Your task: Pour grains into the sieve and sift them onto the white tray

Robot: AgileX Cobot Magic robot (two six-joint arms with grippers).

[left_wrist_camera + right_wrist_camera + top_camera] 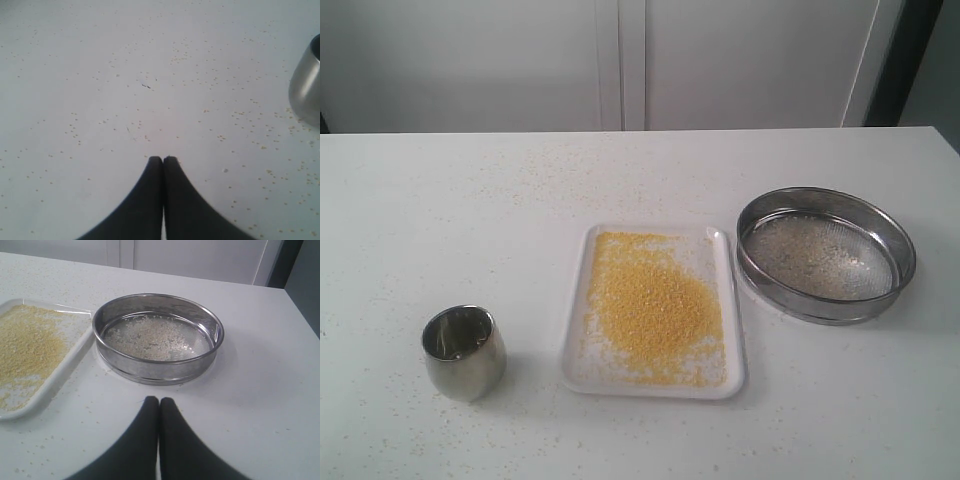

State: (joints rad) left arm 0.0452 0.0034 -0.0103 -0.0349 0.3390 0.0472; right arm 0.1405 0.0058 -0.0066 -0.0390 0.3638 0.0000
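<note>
Yellow grains [653, 305] lie heaped on the white tray [578, 368] in the middle of the table. The sieve [825, 252] stands on the table to the tray's right, with pale whitish bits on its mesh [150, 337]. In the right wrist view the sieve [159, 367] is just ahead of my right gripper [159, 400], which is shut and empty, with the tray [65, 365] and its grains [27, 347] beside it. My left gripper [163, 159] is almost shut above bare table. Neither arm shows in the exterior view.
A small rounded steel cup [464, 352] stands upright left of the tray; its side shows in the left wrist view [307, 90]. Stray grains dot the white table [470, 200]. A pale cabinet wall [620, 60] runs behind the table's far edge.
</note>
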